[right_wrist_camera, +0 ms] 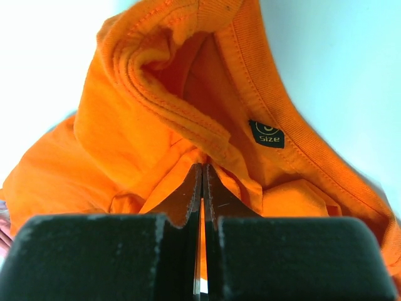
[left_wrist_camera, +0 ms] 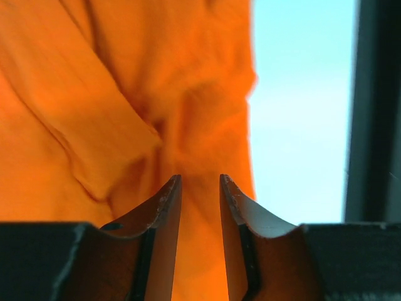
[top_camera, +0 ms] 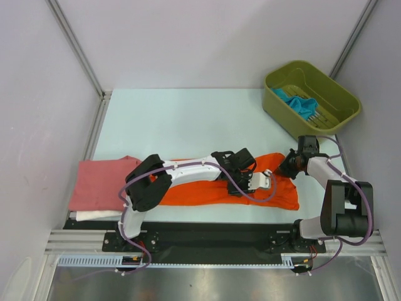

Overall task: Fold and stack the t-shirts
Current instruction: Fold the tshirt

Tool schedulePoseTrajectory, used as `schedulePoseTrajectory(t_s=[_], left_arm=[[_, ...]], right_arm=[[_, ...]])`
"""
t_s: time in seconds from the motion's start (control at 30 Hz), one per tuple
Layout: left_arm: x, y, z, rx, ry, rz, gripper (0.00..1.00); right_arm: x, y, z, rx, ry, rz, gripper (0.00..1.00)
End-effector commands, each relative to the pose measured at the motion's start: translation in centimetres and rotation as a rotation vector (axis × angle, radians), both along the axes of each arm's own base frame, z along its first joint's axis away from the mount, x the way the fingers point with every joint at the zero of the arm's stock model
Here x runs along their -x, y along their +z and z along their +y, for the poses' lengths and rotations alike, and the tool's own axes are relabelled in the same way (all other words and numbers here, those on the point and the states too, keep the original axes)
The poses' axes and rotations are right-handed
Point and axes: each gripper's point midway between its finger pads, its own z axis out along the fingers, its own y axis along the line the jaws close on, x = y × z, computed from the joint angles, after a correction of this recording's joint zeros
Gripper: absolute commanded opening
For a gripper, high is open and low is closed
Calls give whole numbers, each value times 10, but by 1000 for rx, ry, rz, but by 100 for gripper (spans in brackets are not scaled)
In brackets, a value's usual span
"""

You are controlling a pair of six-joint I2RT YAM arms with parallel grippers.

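**Fingers at the orange shirt: two stacked, one waiting in the bin**

Black fingers of the right gripper (right_wrist_camera: 202, 168) are pressed together and appear to pinch a fold of the orange t-shirt (right_wrist_camera: 156, 94) just below its collar (right_wrist_camera: 276, 81). The cloth bunches up toward them, and the size label (right_wrist_camera: 269, 133) shows inside the neck. The left gripper (left_wrist_camera: 200, 179) hangs over the same shirt near its side edge. Its fingers stand a narrow gap apart, and I see no cloth caught between them.

From above, the orange t-shirt lies as a long band across the near part of the table (top_camera: 188, 119), collar end toward the right arm. It looks narrowed lengthwise but is not yet a compact fold. At the near left a folded pink t-shirt (top_camera: 100, 182) rests on a white t-shirt (top_camera: 97, 216), so two appear done and stacked. The teal t-shirt (top_camera: 301, 103) lies crumpled in the green bin (top_camera: 294, 125) at the far right corner. I judge the task roughly half done.

The shirt's near edge runs close to the table's front edge and the black rail, leaving little room that way. The far half of the table gives wide room for swinging cloth over. The stack sits just beside the shirt's left end, so a fold toward that side could brush it.
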Motion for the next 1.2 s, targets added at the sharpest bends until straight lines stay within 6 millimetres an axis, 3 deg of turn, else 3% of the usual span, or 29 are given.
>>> schedulePoseTrajectory(t_s=[0.0,0.13,0.3,0.7,0.8,1.07,1.17], left_arm=[[18,36,14,36,-67,25,36],[4,59,-8,126,-52,-38,35],[-17,50,-33,172,-2,-126,38],[-29,24,-38,156,-55,-231,40],[-20,9,-31,131,-78,-199,41],[-11,1,-30,135,-72,-140,41],[-19,5,-34,144,-48,-175,28]], right_arm=[[-6,10,0,-6,-10,-53,0],[-4,10,0,-7,-14,-51,0],[-1,9,-1,-4,-14,-45,0],[-5,8,1,-18,-12,-49,0],[-5,8,0,-16,-10,-47,0],[-6,7,-1,-19,-16,-47,0],[-5,7,-1,-18,-13,-44,0]])
